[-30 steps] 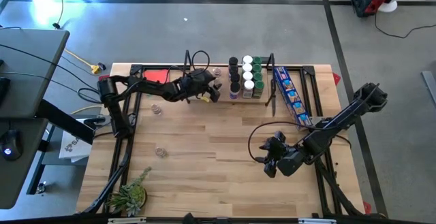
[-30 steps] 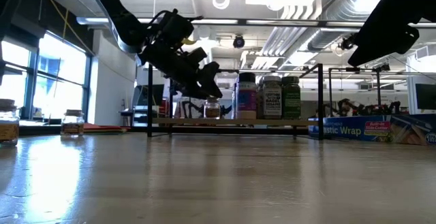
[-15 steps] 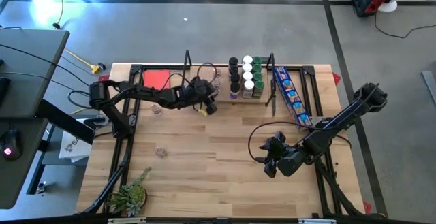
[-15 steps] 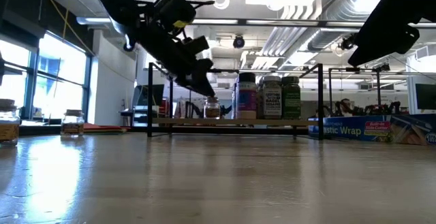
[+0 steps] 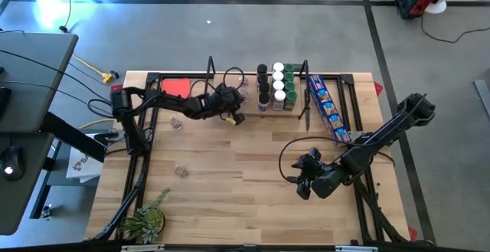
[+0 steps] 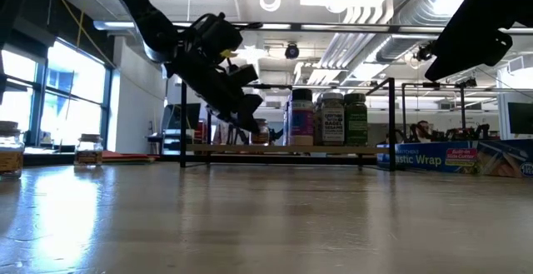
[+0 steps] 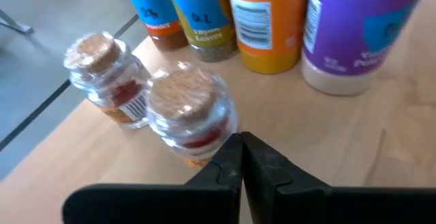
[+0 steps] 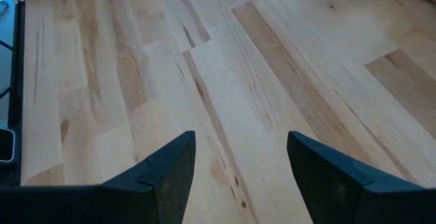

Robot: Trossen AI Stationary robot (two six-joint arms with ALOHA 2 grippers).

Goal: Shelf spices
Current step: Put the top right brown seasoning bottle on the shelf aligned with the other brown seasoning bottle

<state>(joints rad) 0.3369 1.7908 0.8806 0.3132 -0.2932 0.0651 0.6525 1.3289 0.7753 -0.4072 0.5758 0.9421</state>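
Table (image 5: 253, 175): big wood top, fills mid of high view; two loose jars (image 5: 181, 171) sit left-centre, well apart from the shelf.
Shelf (image 5: 253, 108): narrow board btwn black wire uprights, top-centre of high view; in low view it runs across mid-frame.
Spices on shelf (image 5: 276, 87): tight block of upright jars at right end of shelf, top-centre of high view; left part has only two small ones.
Right gripper (image 5: 305, 177): lower right of high view, over bare wood, fingers spread, nothing btwn them. Waiting.
Left gripper (image 7: 240, 157): at shelf's left part, top-centre of high view; fingers pressed tight together, empty, tips just beside a cork jar.
Cork jars (image 7: 191, 112): two small clear jars w/ cork tops, red inside, mid-left of left wrist view, standing close to each other, near the bigger bottles.
Step, my guess: fingers just shut beside the jar, to open again.
How to do well: pull straight up and back, don't sweep sideways; closed tips sit v. near the cork jar, a nudge could tip it into its neighbour.
Next pick: prob. a loose jar left-centre; open fingers before coming down, straddle it upright.
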